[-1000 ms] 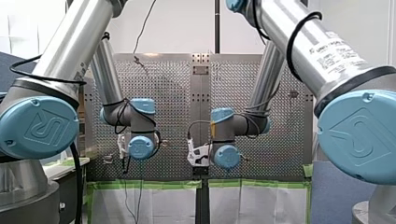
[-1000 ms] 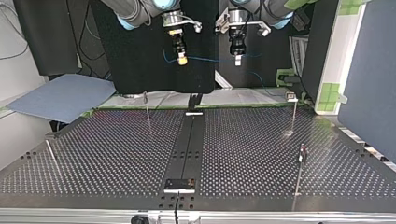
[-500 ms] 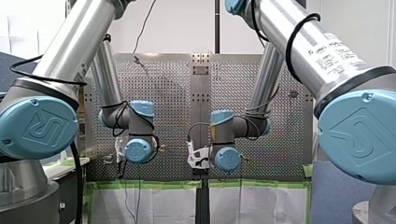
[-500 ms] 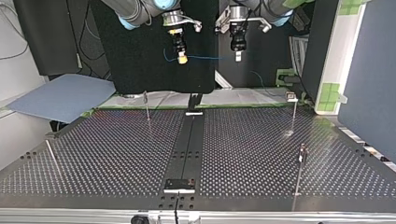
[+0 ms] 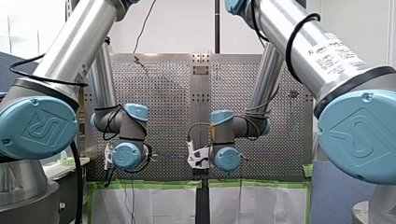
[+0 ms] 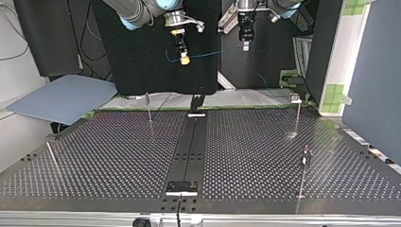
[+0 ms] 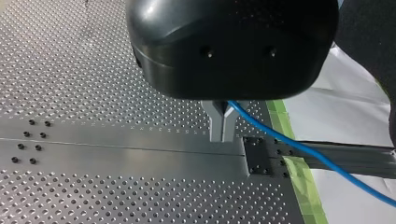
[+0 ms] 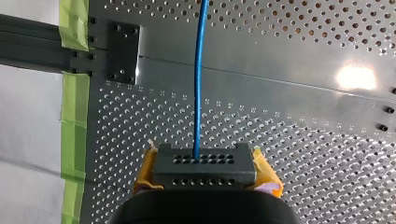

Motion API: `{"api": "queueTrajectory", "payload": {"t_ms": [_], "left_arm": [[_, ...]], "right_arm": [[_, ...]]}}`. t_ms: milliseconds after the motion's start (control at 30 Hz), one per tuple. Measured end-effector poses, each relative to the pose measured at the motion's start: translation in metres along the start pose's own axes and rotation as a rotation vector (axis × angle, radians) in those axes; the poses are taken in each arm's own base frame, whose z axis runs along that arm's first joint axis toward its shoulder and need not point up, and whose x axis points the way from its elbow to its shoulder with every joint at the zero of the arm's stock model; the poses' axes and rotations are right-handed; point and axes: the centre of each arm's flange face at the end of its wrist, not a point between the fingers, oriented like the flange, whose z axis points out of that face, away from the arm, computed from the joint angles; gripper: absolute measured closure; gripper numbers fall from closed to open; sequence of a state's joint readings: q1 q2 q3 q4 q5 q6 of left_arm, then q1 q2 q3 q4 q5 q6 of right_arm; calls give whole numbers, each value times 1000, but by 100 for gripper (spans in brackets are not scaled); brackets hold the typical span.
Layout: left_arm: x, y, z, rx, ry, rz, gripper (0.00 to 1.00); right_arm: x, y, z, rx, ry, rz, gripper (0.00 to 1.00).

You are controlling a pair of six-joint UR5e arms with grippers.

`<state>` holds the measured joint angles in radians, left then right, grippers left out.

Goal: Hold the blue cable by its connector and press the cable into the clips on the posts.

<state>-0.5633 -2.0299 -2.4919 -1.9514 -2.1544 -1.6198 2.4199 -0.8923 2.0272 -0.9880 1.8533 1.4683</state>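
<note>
My right gripper (image 8: pixel 204 164) pinches the blue cable's connector tight. My left gripper (image 7: pixel 222 129) squeezes the cable, up above the desk (image 7: pixel 93 93).

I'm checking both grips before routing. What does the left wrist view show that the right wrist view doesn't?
Only the left wrist view: my left gripper, metal fingers shut on the blue cable. Only the right wrist view: my right gripper, its yellow pads clamping the black connector, the cable leaving it straight ahead. Both: the cable, the perforated table, green tape and a black plate on the rail.
</note>
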Motion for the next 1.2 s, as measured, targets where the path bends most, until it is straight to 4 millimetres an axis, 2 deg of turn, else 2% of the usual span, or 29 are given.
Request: {"api": "queueTrajectory", "payload": {"t_ms": [267, 433, 667, 867, 1000, 1200], "left_arm": [[3, 2, -1, -1, 6, -3, 100], [9, 2, -1, 4, 1, -24, 100], [-9, -2, 5, 3, -45, -72, 100], [-27, -1, 10, -10, -58, -97, 100], [-40, 1, 13, -19, -64, -116, 100], [-64, 0, 23, -42, -92, -149, 100]], "right_arm": [[-1, -2, 0, 0, -3, 2, 100], [5, -15, 2, 0, -6, 27, 100], [51, -42, 6, -4, 66, 108, 100], [90, -61, -3, -9, 104, 158, 100], [111, -60, -6, -36, 114, 168, 100], [137, -45, -10, -102, 113, 178, 100]]}}
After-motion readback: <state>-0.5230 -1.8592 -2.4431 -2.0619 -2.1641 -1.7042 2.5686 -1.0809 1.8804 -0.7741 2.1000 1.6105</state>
